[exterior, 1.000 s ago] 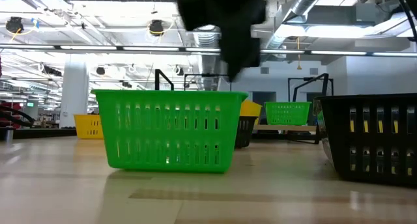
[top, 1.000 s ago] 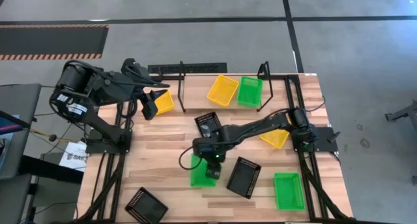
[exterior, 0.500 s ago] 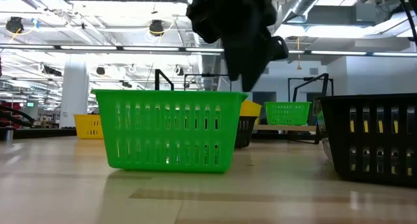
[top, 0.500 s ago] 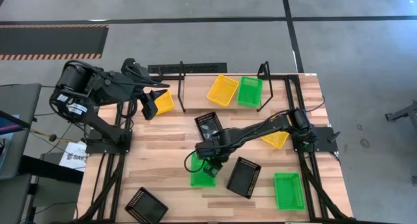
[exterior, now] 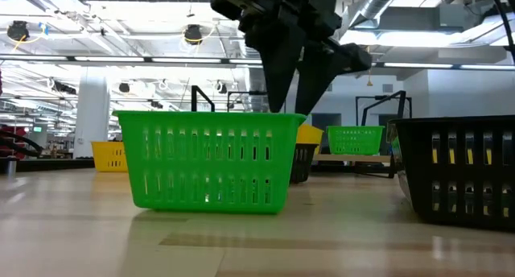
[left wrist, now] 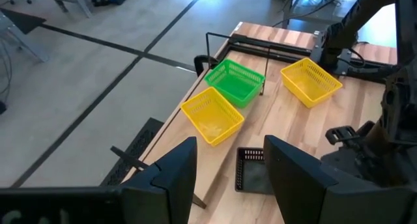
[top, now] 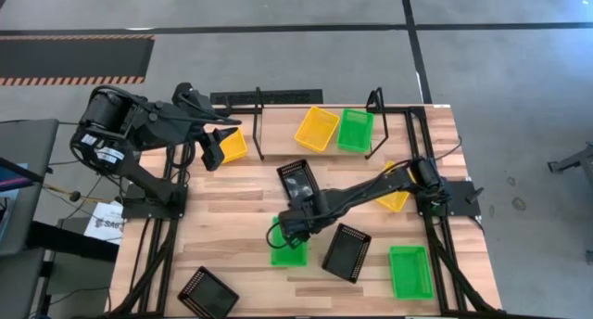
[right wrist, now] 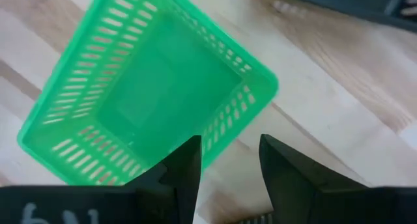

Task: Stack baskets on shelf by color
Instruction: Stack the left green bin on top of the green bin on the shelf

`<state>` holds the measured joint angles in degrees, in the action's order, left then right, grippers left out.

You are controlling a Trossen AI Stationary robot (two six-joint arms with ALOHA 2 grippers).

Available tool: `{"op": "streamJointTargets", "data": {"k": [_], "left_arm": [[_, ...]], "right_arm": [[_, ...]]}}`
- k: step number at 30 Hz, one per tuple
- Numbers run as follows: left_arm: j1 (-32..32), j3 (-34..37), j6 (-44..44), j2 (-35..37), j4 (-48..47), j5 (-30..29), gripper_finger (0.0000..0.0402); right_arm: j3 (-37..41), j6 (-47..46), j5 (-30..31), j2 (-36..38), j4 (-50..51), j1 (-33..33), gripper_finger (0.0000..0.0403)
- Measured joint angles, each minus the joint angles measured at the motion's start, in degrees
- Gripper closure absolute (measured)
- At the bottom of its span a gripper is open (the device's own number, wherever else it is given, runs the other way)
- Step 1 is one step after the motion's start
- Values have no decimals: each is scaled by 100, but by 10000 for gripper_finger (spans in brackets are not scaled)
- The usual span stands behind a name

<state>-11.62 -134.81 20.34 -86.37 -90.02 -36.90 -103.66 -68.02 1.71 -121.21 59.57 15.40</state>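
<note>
My right gripper (top: 293, 228) hangs open over a green basket (top: 285, 254) that stands on its base mid-table. In the right wrist view its gripper (right wrist: 228, 165) has one finger over the inside and one over the outside of one basket wall (right wrist: 225, 120). In the low view the gripper (exterior: 294, 104) reaches down to the rim of the green basket (exterior: 205, 164). I cannot tell whether it touches. My left gripper (top: 211, 152) waits open above the far left, near a yellow basket (top: 233, 145). A yellow basket (top: 317, 127) and a green basket (top: 355, 129) stand side by side on the shelf (left wrist: 215, 87).
Black baskets lie at mid-table (top: 296, 178), right of the green one (top: 346, 252) and at the near left corner (top: 206, 293). Another green basket (top: 410, 271) stands near right. A yellow basket (top: 394, 198) lies under my right arm.
My right gripper has moved a little toward the table's far left over the green basket, turned about, and come down to its rim. In the low view its two fingers now show apart. The basket has stayed in place.
</note>
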Motion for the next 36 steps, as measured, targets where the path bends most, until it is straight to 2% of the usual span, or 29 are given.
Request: {"op": "streamJointTargets", "data": {"k": [4, 12, 28, 33, 36], "left_arm": [[2, 0, -2, 0, 0, 1, 235], [2, 1, -24, 0, 0, 6, 235], [1, 1, -90, 0, 0, 10, 235], [1, 0, -92, 0, 0, 10, 235], [0, 0, -91, 0, 0, 10, 235]], "right_arm": [[0, -311, 20, 0, -75, 85, 225], [-2, -766, 506, 0, -177, 175, 221], [843, -870, 274, 0, -1105, 224, 222], [841, -710, 276, 0, -1266, 129, 237], [841, -534, 234, 0, -1248, 53, 269]]}}
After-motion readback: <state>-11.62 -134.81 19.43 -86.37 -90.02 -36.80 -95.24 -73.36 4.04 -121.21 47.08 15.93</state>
